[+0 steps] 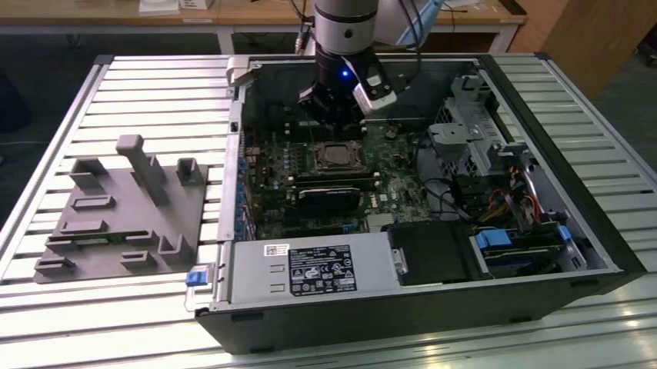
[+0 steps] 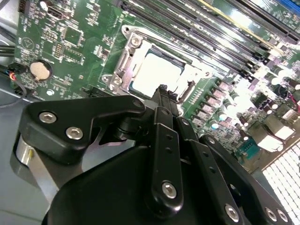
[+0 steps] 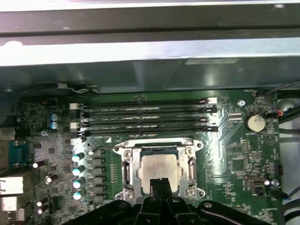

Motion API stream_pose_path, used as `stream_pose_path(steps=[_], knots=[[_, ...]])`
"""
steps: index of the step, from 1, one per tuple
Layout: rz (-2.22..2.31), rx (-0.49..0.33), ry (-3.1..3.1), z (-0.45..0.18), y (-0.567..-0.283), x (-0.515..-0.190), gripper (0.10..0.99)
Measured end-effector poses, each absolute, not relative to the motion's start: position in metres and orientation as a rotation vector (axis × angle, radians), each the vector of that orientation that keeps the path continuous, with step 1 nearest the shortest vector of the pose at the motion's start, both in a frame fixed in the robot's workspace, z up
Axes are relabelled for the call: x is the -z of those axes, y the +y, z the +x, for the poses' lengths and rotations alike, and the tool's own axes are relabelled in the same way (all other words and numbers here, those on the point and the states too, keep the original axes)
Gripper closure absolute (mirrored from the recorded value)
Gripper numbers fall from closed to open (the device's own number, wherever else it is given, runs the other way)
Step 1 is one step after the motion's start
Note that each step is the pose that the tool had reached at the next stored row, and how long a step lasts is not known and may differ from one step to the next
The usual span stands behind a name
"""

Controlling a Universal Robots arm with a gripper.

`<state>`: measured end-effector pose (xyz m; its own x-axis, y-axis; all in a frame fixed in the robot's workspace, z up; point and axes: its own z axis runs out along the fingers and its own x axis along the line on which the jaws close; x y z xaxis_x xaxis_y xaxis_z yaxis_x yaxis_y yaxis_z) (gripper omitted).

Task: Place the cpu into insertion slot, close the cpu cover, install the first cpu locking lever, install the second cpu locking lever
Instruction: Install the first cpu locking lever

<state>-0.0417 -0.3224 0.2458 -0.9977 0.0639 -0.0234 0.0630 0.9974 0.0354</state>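
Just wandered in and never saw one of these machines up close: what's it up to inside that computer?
A robot arm reaches down into an open computer case lying on a slatted table. The cpu already sits on the green motherboard, with the cpu cover apparently lying flat around it. The tool, fingers together and holding nothing, is at the chip's edge; whether it touches cannot be told.

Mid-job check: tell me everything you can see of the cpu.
The cpu is a small flat square chip with a pale silvery-tan metal top, lying level on the green motherboard. The silver cpu cover frames its four sides. The pincer, shut, has its tips over one edge; contact cannot be judged.
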Motion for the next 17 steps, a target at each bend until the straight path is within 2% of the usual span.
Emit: stream_pose_path(steps=[17], knots=[[0.099,-0.054,3.115,-0.079,-0.322,-0.246,0.980]])
